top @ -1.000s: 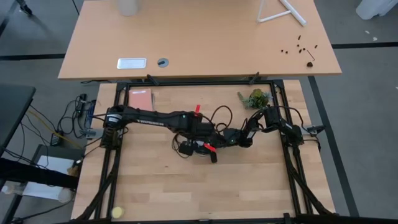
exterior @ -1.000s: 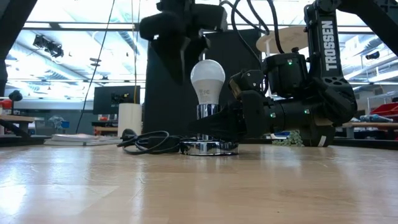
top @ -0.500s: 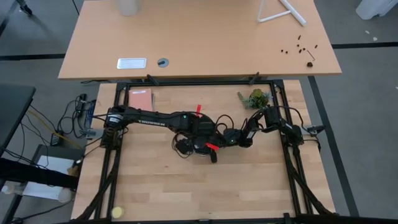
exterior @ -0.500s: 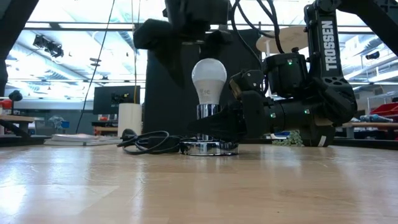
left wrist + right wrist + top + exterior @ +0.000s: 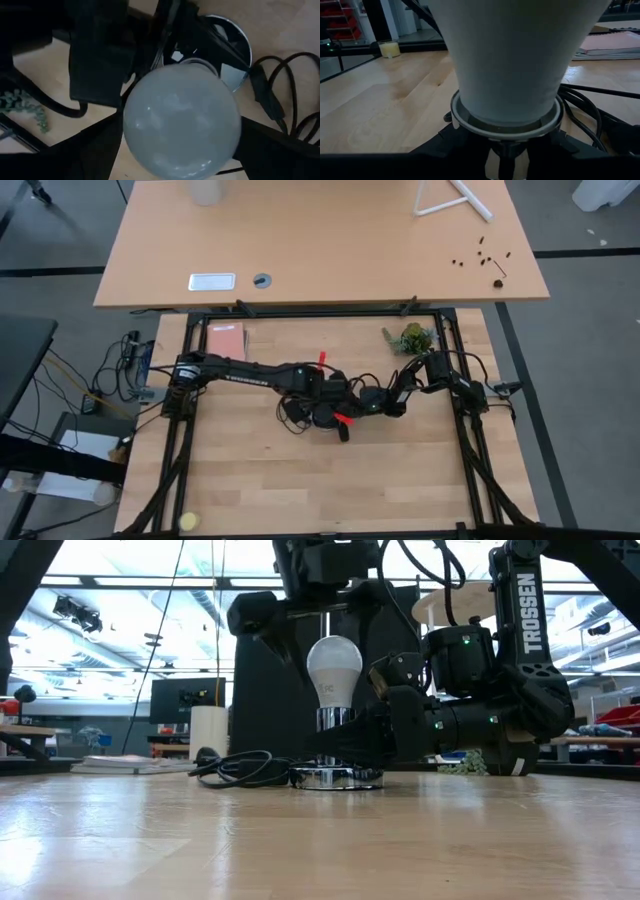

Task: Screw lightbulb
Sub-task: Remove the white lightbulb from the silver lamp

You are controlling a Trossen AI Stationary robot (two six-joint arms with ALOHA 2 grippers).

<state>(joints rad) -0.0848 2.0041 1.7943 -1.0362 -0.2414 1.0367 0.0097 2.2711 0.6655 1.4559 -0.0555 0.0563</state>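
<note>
The white lightbulb (image 5: pixel 335 675) stands upright, its screw end down in the silvery socket (image 5: pixel 333 721), which rises from a round chrome base (image 5: pixel 336 778) on the wooden table. My left gripper (image 5: pixel 337 640) points down over the bulb, open. One finger (image 5: pixel 278 632) stands to each side of the bulb's upper half, and a narrow gap shows on the side I can see. My right gripper (image 5: pixel 352 740) reaches in level from the table's right and is shut on the socket. In the high view the left gripper (image 5: pixel 325 412) hides the bulb. My right gripper pinches the socket's neck (image 5: pixel 506 152), just under the silvery collar (image 5: pixel 470 125) that the bulb sits in, between its two fingers. The fingers (image 5: pixel 437 147) come in level from the table's right. The socket stays upright with its base on the table.
The socket's black cord (image 5: pixel 240 768) lies coiled on the table to the left of the base. A small green plant (image 5: pixel 410 338) and a pink book (image 5: pixel 225 340) lie near the far edge, and a yellow candle in a glass stands at the near left corner.
My left gripper has rolled about the line it points along while staying above the bulb. In the low view its fingers have come round from in front of and behind the bulb to its two sides. The bulb and socket have stayed put.
</note>
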